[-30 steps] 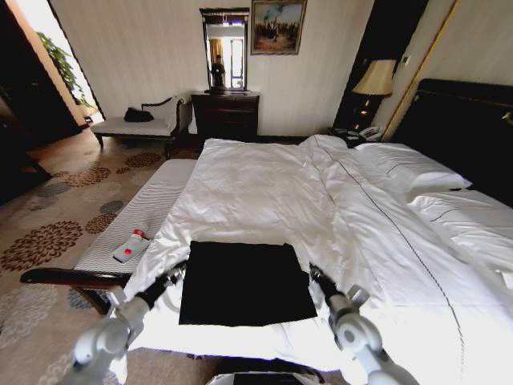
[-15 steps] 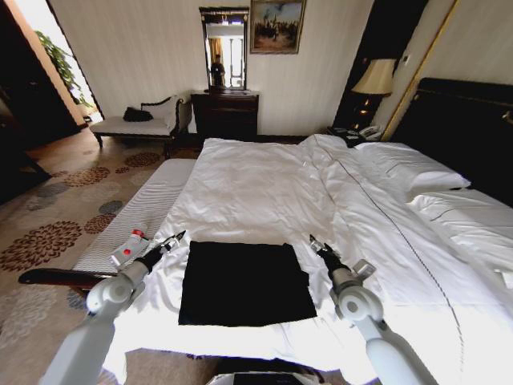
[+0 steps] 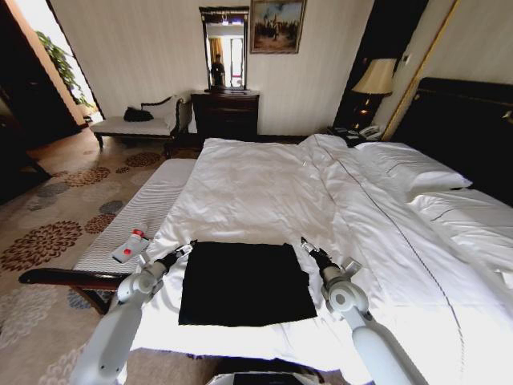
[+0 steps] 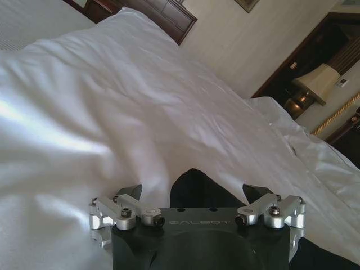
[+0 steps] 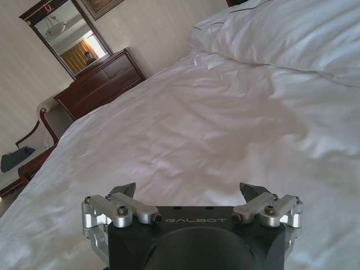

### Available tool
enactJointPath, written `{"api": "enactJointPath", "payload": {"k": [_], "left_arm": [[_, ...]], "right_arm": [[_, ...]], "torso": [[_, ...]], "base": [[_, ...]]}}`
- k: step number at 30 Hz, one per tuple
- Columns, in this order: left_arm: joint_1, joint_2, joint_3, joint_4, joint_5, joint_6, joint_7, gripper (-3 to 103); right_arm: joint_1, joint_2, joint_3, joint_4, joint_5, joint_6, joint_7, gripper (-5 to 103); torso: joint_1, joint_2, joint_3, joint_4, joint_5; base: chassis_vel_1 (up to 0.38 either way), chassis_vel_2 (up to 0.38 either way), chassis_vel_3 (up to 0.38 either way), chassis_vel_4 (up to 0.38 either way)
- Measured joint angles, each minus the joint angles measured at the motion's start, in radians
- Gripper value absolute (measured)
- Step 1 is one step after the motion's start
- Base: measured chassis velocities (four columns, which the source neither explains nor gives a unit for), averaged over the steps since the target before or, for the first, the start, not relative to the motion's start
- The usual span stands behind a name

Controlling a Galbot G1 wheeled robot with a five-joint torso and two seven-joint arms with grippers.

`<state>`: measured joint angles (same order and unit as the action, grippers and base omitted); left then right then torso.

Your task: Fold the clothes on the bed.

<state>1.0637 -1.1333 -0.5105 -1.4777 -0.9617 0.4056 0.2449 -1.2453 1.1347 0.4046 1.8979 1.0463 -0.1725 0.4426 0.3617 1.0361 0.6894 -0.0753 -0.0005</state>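
Large white-sheeted bed with dark headboard (image 3: 264,192) carries the black cotton T-shirt (image 3: 244,282), lying flat as a rough rectangle near the foot edge, between both claws. Left gripper (image 3: 183,251) sits just outside the shirt's far-left corner, jaws spread, nothing held; a dark shirt corner shows right ahead between its fingertips (image 4: 132,191). Right gripper (image 3: 307,245) mirrors it at the far-right corner, jaws wide and empty, white duvet ahead. Shirt lies inboard of each claw, so each arm likely takes its own corner.
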Motion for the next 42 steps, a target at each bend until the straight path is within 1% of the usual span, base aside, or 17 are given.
{"api": "enactJointPath", "payload": {"k": [6,9,12,13,15,19,21,24,25,28,30,31,32,33,34,35,42], "left_arm": [[-0.014,-0.010,0.017,0.016,0.016,-0.013,0.016,94],[-0.016,-0.013,0.023,0.022,0.030,-0.019,0.033,78],[-0.019,-0.014,0.026,0.025,0.032,-0.019,0.033,73],[-0.021,-0.017,0.027,0.026,0.032,-0.019,0.033,62],[-0.022,-0.019,0.027,0.027,0.032,-0.019,0.032,62],[-0.017,-0.022,0.021,0.027,0.032,-0.018,0.030,40],[-0.015,-0.021,0.019,0.027,0.032,-0.019,0.029,40],[-0.006,-0.016,0.005,0.024,0.028,-0.021,0.029,24],[-0.006,-0.016,0.005,0.024,0.028,-0.021,0.029,24],[-0.001,-0.017,-0.007,0.021,0.022,-0.023,0.028,8],[-0.001,-0.018,-0.010,0.021,0.020,-0.024,0.027,8],[-0.001,-0.018,-0.012,0.021,0.019,-0.025,0.027,3],[-0.001,-0.020,-0.017,0.022,0.017,-0.026,0.027,2],[-0.001,-0.020,-0.017,0.022,0.017,-0.026,0.027,2],[-0.003,-0.022,-0.025,0.029,0.013,-0.027,0.027,1],[-0.010,-0.024,-0.039,0.039,0.003,-0.028,0.027,1],[-0.016,-0.018,-0.066,0.050,-0.021,-0.029,0.023,1]], "right_arm": [[0.004,0.001,0.001,-0.008,0.000,0.000,-0.013,100],[-0.003,-0.001,0.005,-0.003,-0.006,0.003,-0.050,100],[-0.004,0.000,0.007,-0.001,-0.002,0.003,-0.053,100],[-0.003,0.001,0.007,-0.002,0.001,0.004,-0.053,100],[-0.003,0.002,0.007,-0.005,0.002,0.004,-0.053,100],[-0.003,0.005,0.008,-0.007,0.003,0.005,-0.050,100],[-0.003,0.007,0.008,-0.007,0.003,0.005,-0.050,100],[-0.004,0.015,0.004,-0.009,0.002,0.005,-0.049,100],[-0.004,0.015,0.004,-0.009,0.002,0.005,-0.049,100],[-0.005,0.020,0.003,-0.016,0.002,0.006,-0.045,100],[-0.004,0.021,0.003,-0.019,0.009,0.006,-0.044,100],[-0.003,0.021,0.003,-0.020,0.016,0.006,-0.044,100],[0.004,0.021,0.005,-0.023,0.059,0.000,-0.048,100],[0.004,0.021,0.005,-0.023,0.059,0.000,-0.048,100],[0.022,0.021,0.008,-0.039,0.117,-0.018,-0.061,100],[0.061,0.024,0.000,-0.084,0.138,-0.031,-0.076,100],[0.137,0.033,-0.022,-0.165,0.138,-0.050,-0.088,100]], "torso": [[0.000,0.000,0.000,-0.0004,0.0000],[0.000,0.000,0.000,-0.0003,0.0000],[0.000,0.000,0.000,-0.0002,0.0000],[0.000,0.000,0.000,-0.0002,-0.0001],[0.000,0.000,0.000,-0.0002,-0.0001],[0.000,0.000,0.000,-0.0005,-0.0001],[0.000,0.000,0.000,-0.0004,-0.0001],[0.000,0.000,0.000,-0.0001,-0.0001],[0.000,0.000,0.000,-0.0001,-0.0001],[0.000,0.000,0.000,-0.0004,-0.0001],[0.000,0.000,0.000,-0.0004,-0.0001],[0.000,0.000,0.000,-0.0005,-0.0001],[0.000,0.000,0.000,-0.0006,-0.0001],[0.000,0.000,0.000,-0.0006,-0.0001],[0.000,0.000,0.000,-0.0004,-0.0003],[0.000,0.000,0.000,-0.0003,-0.0003],[0.000,0.000,0.000,-0.0003,-0.0002]], "base": [[0.000,0.000,0.000,0.000],[0.000,0.000,0.000,0.000],[0.000,0.000,0.000,0.000],[0.000,0.000,0.000,0.000],[0.000,0.000,0.000,0.000],[0.000,0.000,0.000,0.000],[0.000,0.000,0.000,0.000],[0.000,0.000,0.000,0.000],[0.000,0.000,0.000,0.000],[0.000,0.000,0.000,0.000],[0.000,0.000,0.000,0.000],[0.000,0.000,0.000,0.000],[0.000,0.000,0.000,0.000],[0.000,0.000,0.000,0.000],[0.000,0.000,0.000,0.000],[0.000,0.000,0.000,0.000],[0.000,0.000,0.000,0.000]]}}
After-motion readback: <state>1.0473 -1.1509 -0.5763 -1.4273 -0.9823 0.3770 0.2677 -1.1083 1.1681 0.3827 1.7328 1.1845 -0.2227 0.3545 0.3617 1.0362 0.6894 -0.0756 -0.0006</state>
